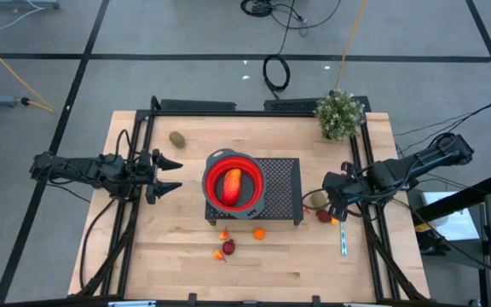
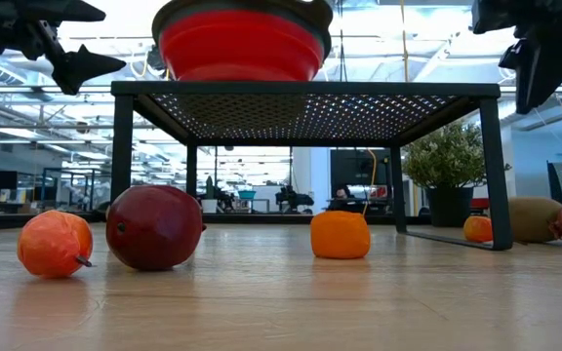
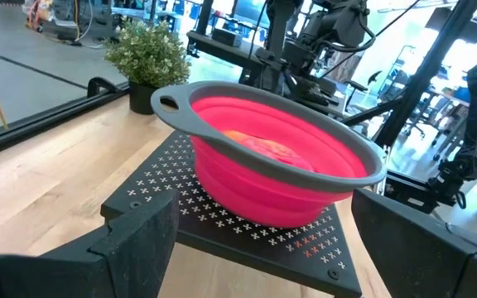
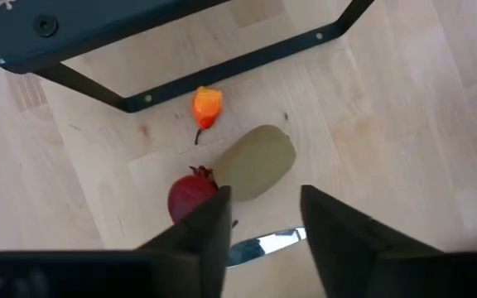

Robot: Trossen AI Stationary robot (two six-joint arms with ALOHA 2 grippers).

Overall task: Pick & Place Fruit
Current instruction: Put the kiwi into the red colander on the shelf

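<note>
High view shows the wooden table (image 1: 143,264) with a black perforated stand (image 1: 281,183) at its middle and a red collapsible bowl (image 1: 250,175) with a grey rim on top; a longer red-orange fruit (image 1: 232,187) already lies inside it. The left gripper (image 1: 170,175) waits beside the bowl on the left with its fingers spread wide and nothing between them.

The right gripper (image 4: 263,217) hangs over the table just right of the stand, fingers partly apart and empty, pointing down at a brown oval fruit (image 4: 257,160). A dark red fruit (image 4: 192,197) touches that oval, a small orange piece (image 4: 208,106) sits near the stand's foot, and a shiny utensil (image 4: 263,242) lies just below the fingers. My judgement is that the step in hand is grasping the brown oval. To do it well, the fingers should open wider, straddle the oval across its narrow side and come down clear of the red piece and the utensil, so neither gets pinched or knocked away.

A second brown oval (image 1: 177,137) rests far left; more orange and dark red pieces (image 1: 228,247) lie in front of the stand. A potted plant (image 1: 340,114) stands at the far right corner. Around the table, grey floor with cables; the low view looks into a bright workshop beyond.
</note>
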